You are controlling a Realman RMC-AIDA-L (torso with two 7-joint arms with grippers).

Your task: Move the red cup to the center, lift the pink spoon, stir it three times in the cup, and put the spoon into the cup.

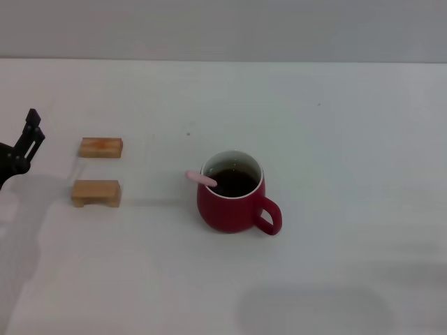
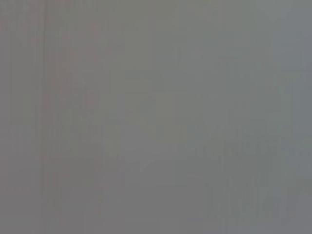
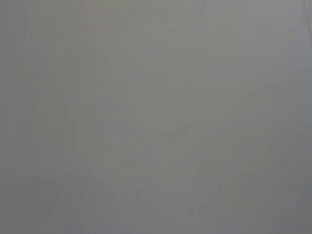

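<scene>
- The red cup (image 1: 233,201) stands upright near the middle of the white desk (image 1: 349,139), handle toward the robot's right, dark liquid inside.
- The pink spoon (image 1: 202,179) rests in the cup, its handle leaning over the left rim.
- Two wooden blocks (image 1: 98,171) lie slightly apart to the left.
- The left claw (image 1: 21,146) sits at the left edge; whether it is spread I cannot tell.
- Both wrist views seem blank grey.

A plain white desk (image 1: 335,125) carries everything, with the red cup (image 1: 233,193) standing upright near its middle, dark liquid inside and its loop handle turned toward the near right. The pink spoon (image 1: 201,178) leans in the cup, its pale handle poking out over the cup's left rim. Well to the left of the cup lie two small wooden blocks, the far block (image 1: 101,147) and the near block (image 1: 96,192), slightly apart.
</scene>
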